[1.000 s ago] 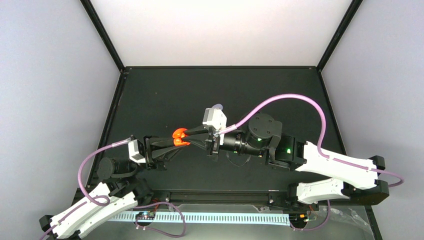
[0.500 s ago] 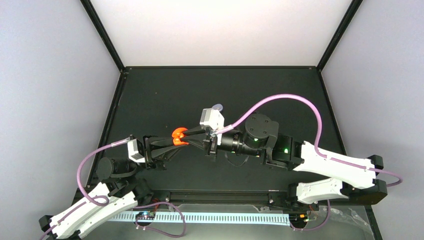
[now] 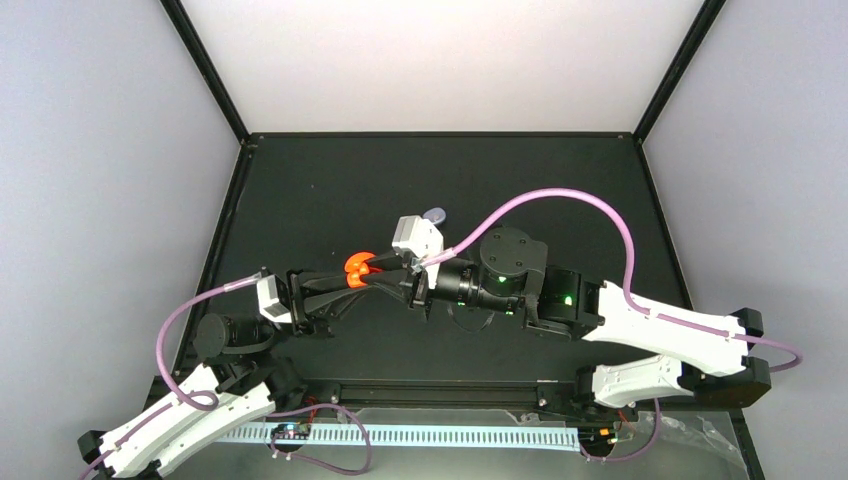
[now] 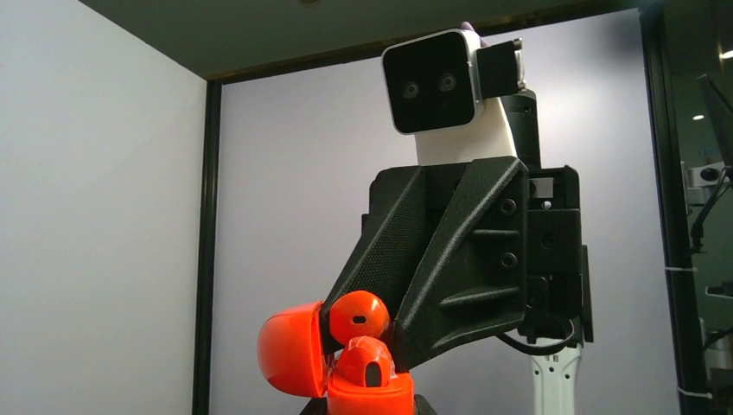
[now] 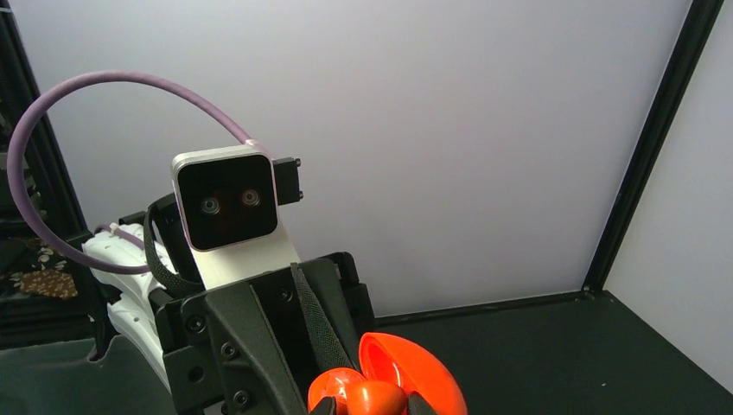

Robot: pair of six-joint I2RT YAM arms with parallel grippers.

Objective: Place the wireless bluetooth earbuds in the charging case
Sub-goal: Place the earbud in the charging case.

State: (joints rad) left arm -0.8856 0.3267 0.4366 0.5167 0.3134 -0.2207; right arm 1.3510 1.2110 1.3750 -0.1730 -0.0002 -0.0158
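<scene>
The work happens in mid-air, above the black tabletop, where the two arms meet nose to nose. The left gripper has its jaws pressed together on the base of the red-orange charging case, holding it up with the lid swung open to one side. One red-orange earbud sits low in the case and looks seated in its well. The right gripper has its jaws pinching a second earbud, which hangs just above the seated one, close against the inner face of the lid and, as far as the left wrist view shows, not yet down in its pocket. The step in hand therefore appears to be the insertion of this second bud. The next move probably calls for a short, well-aligned push down into the free well, with the bud turned to match the well's shape, before the right jaws spread and back away. A small lavender object lies on the tabletop beyond the right wrist, too small to identify.
</scene>
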